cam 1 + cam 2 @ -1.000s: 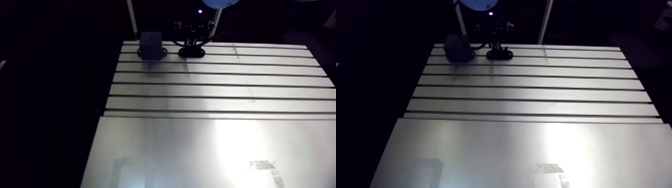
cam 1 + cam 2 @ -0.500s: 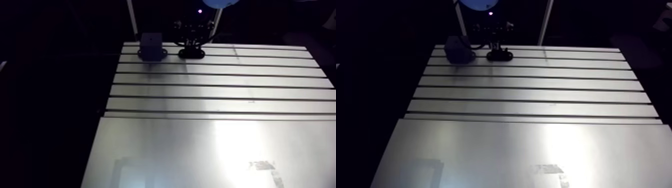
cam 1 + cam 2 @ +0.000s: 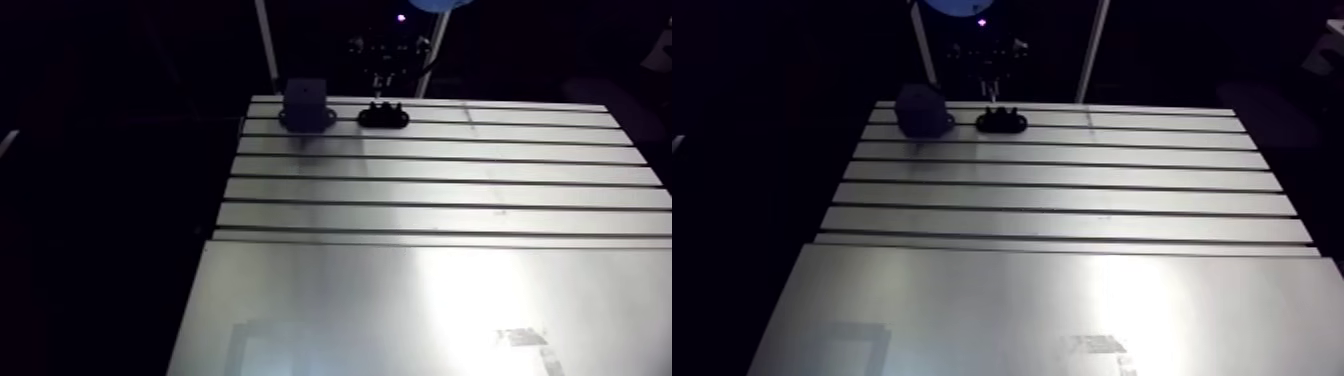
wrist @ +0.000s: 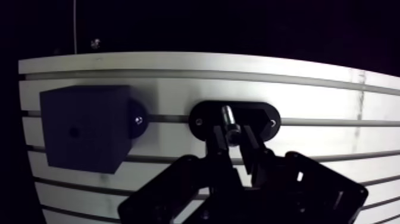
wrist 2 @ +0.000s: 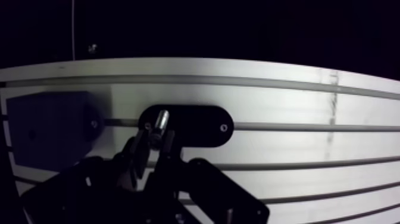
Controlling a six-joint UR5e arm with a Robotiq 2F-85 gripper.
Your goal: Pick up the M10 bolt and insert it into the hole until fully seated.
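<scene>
1. The worktop (image 3: pixel 440 190) is pale aluminium. Its far part is cut by several parallel slots running side to side.
2. The near part is a smooth unslotted sheet (image 3: pixel 330 300), which meets the slotted part along a straight seam. A bright glare lies on it, and a faint printed mark (image 3: pixel 1097 345) sits near its front edge.
3. A grey cube-shaped block (image 3: pixel 304 102) stands on the far rows near the worktop's corner, with a rounded screwed foot on each side.
4. Just beside it, not touching, lies a flat black oval base (image 3: pixel 383 116) with a screw at each end.
5. In the wrist view, one slot runs under both the foot and the base.
</scene>
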